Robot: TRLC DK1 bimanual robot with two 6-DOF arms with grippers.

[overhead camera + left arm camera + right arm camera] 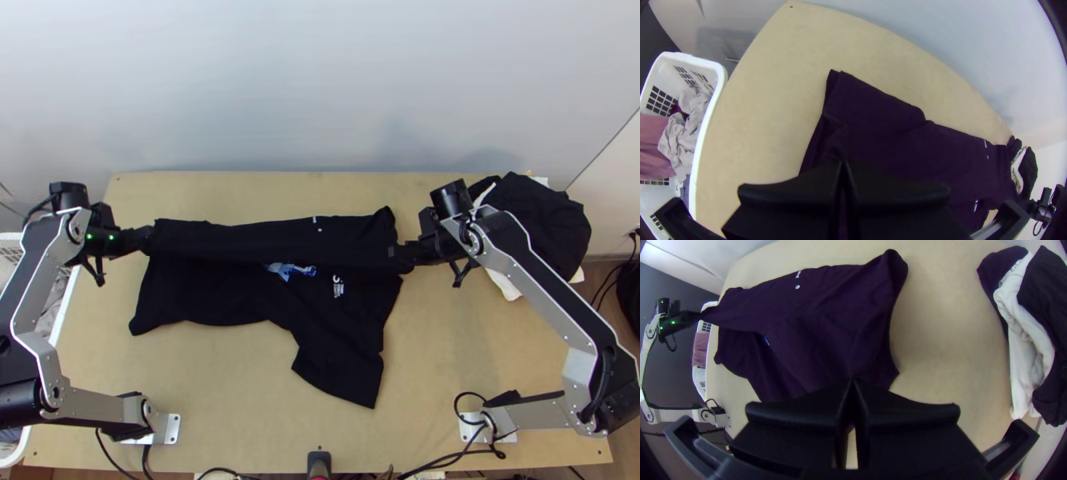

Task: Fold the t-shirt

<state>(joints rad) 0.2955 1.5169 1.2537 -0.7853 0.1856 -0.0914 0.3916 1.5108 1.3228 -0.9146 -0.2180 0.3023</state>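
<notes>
Left tool (150,234), right tool (395,252): both clamped on black t-shirt (240,296). T-shirt placed between them, partly folded, on desk (224,400). Held flap (248,238) to be kept taut, lowered evenly.

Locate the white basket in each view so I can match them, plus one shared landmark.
Top view: basket at the left edge, partly behind the left arm.
Left wrist view: basket alongside the table, cloths inside.
Right wrist view: basket past the table's far side, near the left arm.
Shared landmark: black shirt on the table.
</notes>
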